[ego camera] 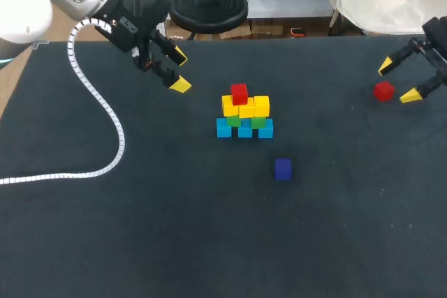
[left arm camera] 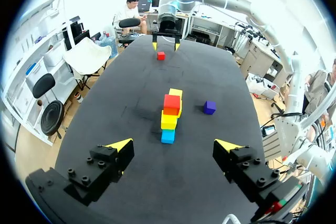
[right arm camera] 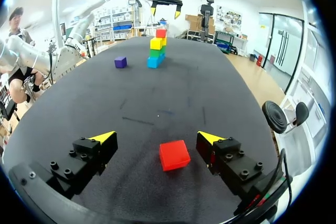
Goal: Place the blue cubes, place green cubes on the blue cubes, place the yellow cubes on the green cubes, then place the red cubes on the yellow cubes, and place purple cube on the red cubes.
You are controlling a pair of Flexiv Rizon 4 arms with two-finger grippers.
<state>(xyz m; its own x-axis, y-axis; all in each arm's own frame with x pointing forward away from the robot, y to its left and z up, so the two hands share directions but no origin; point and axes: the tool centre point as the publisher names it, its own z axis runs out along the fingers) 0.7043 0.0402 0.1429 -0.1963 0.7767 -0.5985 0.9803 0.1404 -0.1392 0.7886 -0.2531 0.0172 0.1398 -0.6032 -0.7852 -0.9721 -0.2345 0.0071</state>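
Red cube point(ego camera: 383, 91) is lying loose near the worktop's right edge, just ahead of the right tool point(ego camera: 398, 80) and centred between its spread fingers, so the right arm is far nearer. Left tool point(ego camera: 181, 70) is hanging apart too, empty, far-left of the stack point(ego camera: 244, 116) mid-worktop. One red is sitting on top, and the purple cube point(ego camera: 282, 168) is waiting nearside.

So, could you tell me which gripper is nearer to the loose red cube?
Right. The open right gripper is right at the loose red cube; the left gripper is far off, beyond the cube stack.
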